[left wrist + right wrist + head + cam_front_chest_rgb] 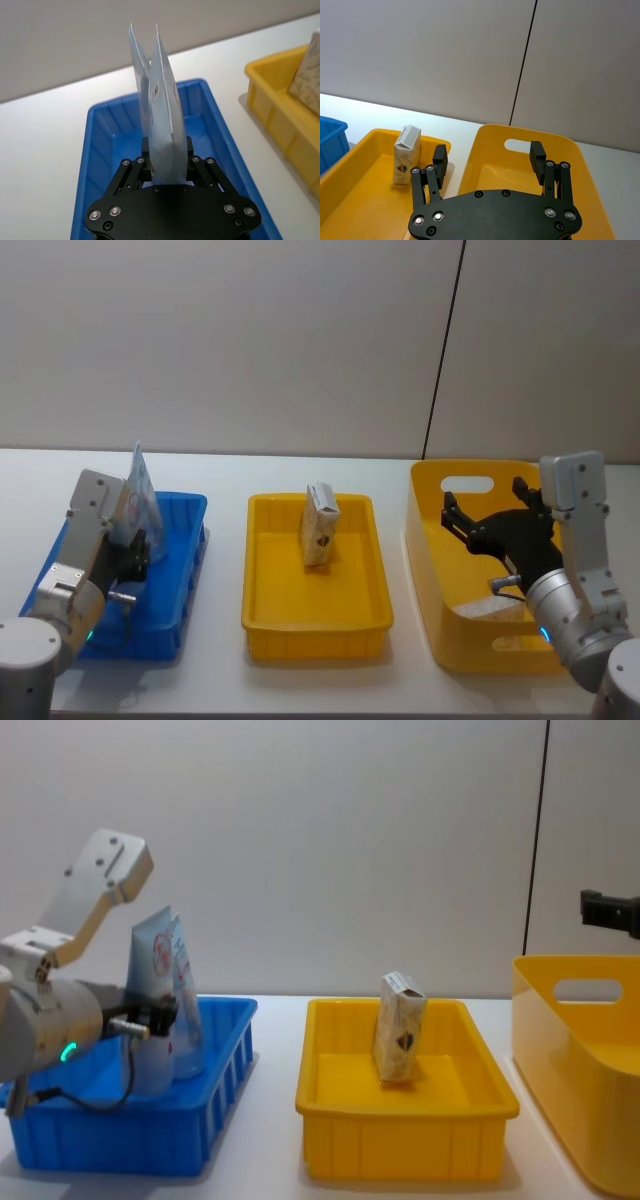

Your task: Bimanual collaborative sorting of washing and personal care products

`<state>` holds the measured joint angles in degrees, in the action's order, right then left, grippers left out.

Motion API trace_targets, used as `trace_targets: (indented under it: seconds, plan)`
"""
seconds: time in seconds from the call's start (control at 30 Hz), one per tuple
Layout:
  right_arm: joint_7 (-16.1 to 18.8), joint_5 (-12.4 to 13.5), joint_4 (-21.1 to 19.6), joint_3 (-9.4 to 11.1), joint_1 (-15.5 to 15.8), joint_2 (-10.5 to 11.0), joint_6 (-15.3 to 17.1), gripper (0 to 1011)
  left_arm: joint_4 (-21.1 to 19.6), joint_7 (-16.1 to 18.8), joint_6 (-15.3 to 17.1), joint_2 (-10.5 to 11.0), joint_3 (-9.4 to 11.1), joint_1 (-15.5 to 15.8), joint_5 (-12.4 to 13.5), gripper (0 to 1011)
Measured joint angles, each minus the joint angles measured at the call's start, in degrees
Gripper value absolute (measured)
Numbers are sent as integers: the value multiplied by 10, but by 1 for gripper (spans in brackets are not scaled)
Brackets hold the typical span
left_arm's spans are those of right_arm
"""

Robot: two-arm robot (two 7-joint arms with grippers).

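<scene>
My left gripper (pixel 135 548) (pixel 165 152) is shut on a pale-blue squeeze tube (pixel 162 110) (pixel 158 970) with a red logo. It holds the tube upright over the blue tray (pixel 160 640) (pixel 120 1140), and a second pale-blue tube (pixel 137 65) stands close behind it. A beige patterned carton (pixel 320 525) (pixel 406 155) (pixel 400 1040) stands upright in the middle yellow tray (pixel 315 635). My right gripper (pixel 485 502) (pixel 488 150) hangs open with nothing between its fingers, above the deep yellow bin (pixel 480 655) at the right.
The three containers stand in a row on a white table (pixel 225 680), blue at the left, shallow yellow in the middle, deep yellow bin (pixel 575 1120) at the right. A grey wall runs behind. Something pale lies on the bin's floor, partly hidden by my right arm.
</scene>
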<state>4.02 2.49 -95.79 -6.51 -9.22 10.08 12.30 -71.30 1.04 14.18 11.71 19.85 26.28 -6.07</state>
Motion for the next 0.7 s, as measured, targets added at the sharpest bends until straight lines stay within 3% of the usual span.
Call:
trace_targets:
  seconds: [0.37,0.7]
  plan:
    - [0,0,0,0,0,0,0,1002,-53,-27,-49,18,-9,-17,-1,301]
    - [0,0,0,0,0,0,0,1002,-87,-70,-72,37,-17,-27,-17,301]
